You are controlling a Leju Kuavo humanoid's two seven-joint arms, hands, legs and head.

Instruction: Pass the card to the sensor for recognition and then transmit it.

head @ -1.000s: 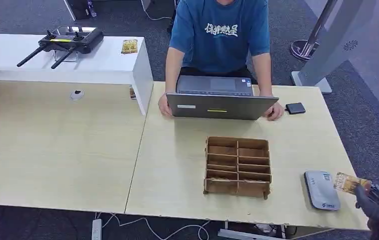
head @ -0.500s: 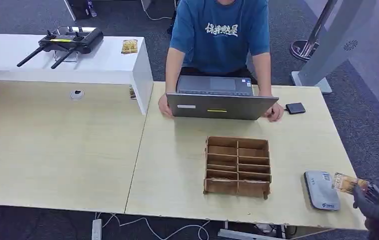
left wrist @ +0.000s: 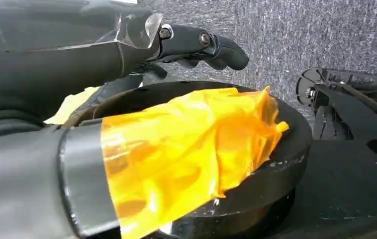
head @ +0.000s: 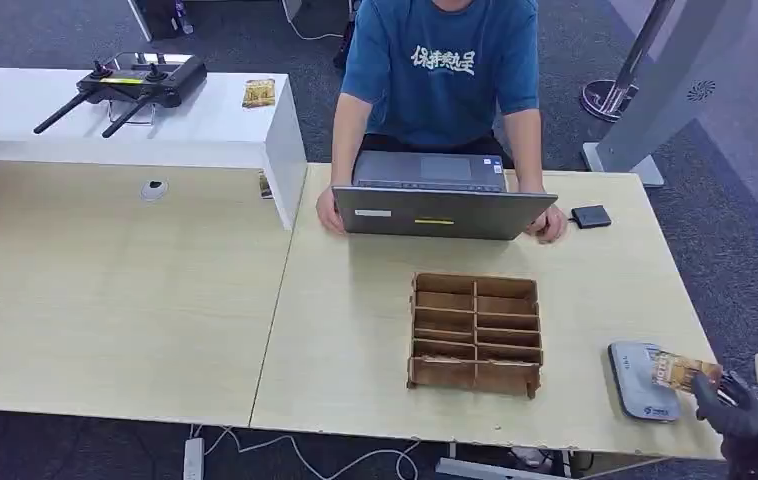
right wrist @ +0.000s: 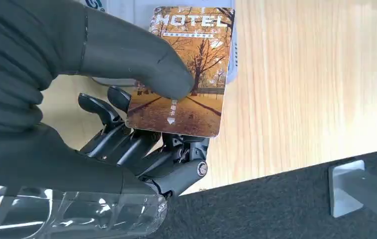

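While right robot hand (head: pixel 730 405) grips card (head: pixel 683 370), card moved leftward, apparently overlapping sensor (head: pixel 641 380).

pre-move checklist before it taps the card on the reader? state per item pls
1. Autumn-print hotel card pinched in right hand: ok.
2. Card's leading edge over the grey rounded card reader: ok.
3. Card touching the reader: cannot tell.
4. Wooden compartment organiser apart from the card's path: ok.
5. Person's hands at the grey laptop, away from the reader: ok.
6. Left hand holding nothing: ok.
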